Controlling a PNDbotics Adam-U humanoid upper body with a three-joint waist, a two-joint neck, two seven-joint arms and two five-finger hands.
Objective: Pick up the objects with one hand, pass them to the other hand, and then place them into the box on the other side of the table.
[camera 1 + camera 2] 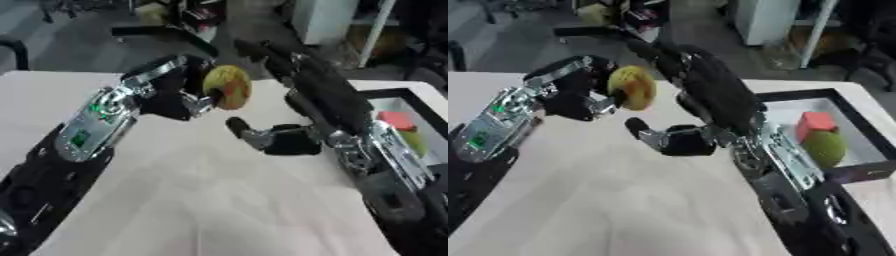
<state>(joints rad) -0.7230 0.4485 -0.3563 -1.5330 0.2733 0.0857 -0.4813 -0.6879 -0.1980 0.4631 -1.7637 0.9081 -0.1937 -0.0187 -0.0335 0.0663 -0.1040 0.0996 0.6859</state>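
Here, above a pale cloth-covered worktop (201,200), the left robot hand (179,95) holds a round yellow-brown fruit (228,86) in the air, its fingers curled round the fruit's left side and underside. The fruit sits clear of the worktop surface, near the far middle of the scene, with a reddish-brown patch on the face turned toward the camera. The left arm comes up from the lower left corner, silver and black, with a green light glowing on its forearm.

Just to the right of the fruit, the right robot hand (677,137) reaches in with its fingers apart and relaxed; one dark finger points up and left toward the fruit without touching it. This robot hand holds nothing. Its arm runs in from the lower right corner, and its dark upper casing rises to the right of the fruit.

At the right edge of the worktop stands a black-rimmed box (798,96) with a pale inside. In it lie a red block (815,123) and, touching it on the near side, a green rounded fruit (825,147). The right arm crosses in front of the box's left wall. The yellow-brown fruit is well apart from the box, on the left side of the right arm.
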